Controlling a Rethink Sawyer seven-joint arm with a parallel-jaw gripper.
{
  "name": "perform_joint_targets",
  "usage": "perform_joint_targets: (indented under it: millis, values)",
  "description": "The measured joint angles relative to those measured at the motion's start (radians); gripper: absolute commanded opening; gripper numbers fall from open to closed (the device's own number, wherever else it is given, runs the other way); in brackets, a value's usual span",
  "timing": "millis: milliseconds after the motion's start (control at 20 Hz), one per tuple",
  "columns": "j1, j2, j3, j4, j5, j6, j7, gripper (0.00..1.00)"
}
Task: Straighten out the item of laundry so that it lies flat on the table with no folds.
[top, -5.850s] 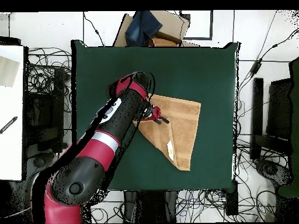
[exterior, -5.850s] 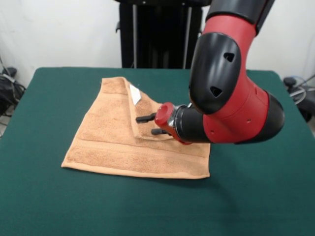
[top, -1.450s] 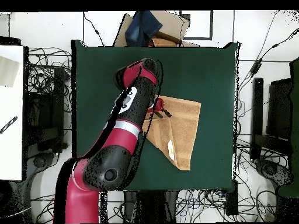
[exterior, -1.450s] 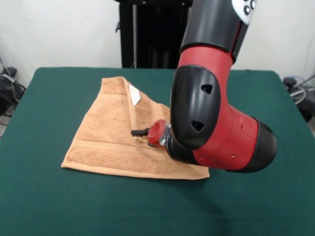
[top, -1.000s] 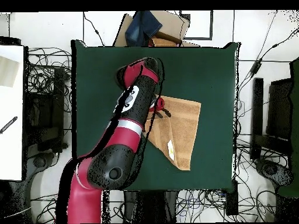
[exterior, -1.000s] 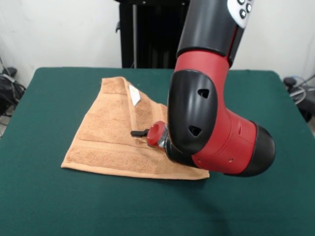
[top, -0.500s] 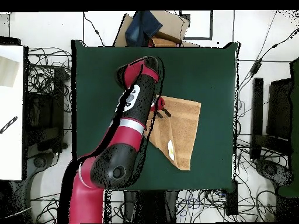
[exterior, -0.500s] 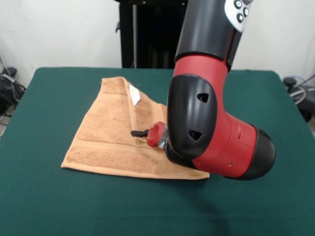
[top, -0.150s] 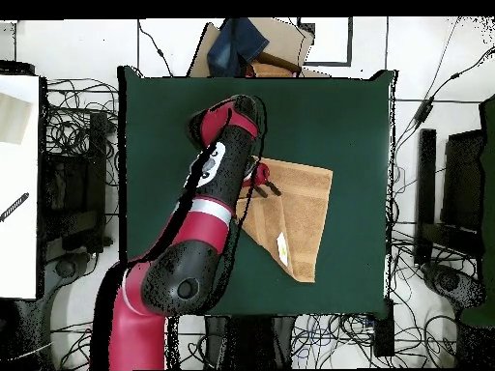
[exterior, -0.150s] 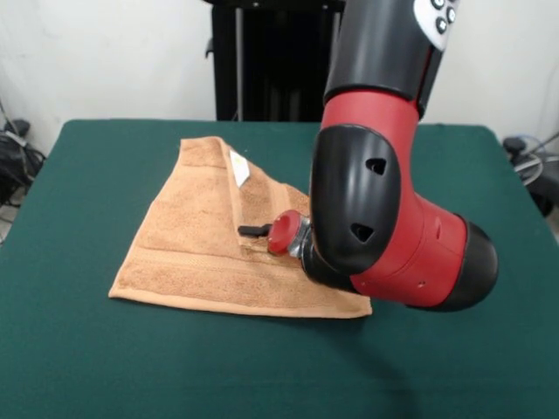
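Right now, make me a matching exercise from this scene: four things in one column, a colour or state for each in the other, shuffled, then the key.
Things
1. towel
2. table
3. tag
4. gripper

Descriptions
A. white, lying on the folded-over part
B. dark green cover
C. tan, one corner folded over, not flat
D. low over the cloth, pointing sideways

Pairs: 1-C, 2-B, 3-A, 4-D

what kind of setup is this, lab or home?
Most likely a robotics lab: a red and black robot arm works at a table covered in dark green cloth, tangled cables cover the floor around it, and the only item is a folded tan terry-cloth towel.
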Motion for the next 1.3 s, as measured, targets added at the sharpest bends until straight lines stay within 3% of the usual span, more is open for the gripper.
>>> perform_joint_targets:
  millis: [700, 1300]
  values:
    - [0.019, -0.041, 0.002, 0.054, 0.0, -0.024, 0.0, 1.0]
    - [-0.037, -0.019, 0.001, -0.059, 0.0, -0.019, 0.0, 1.0]
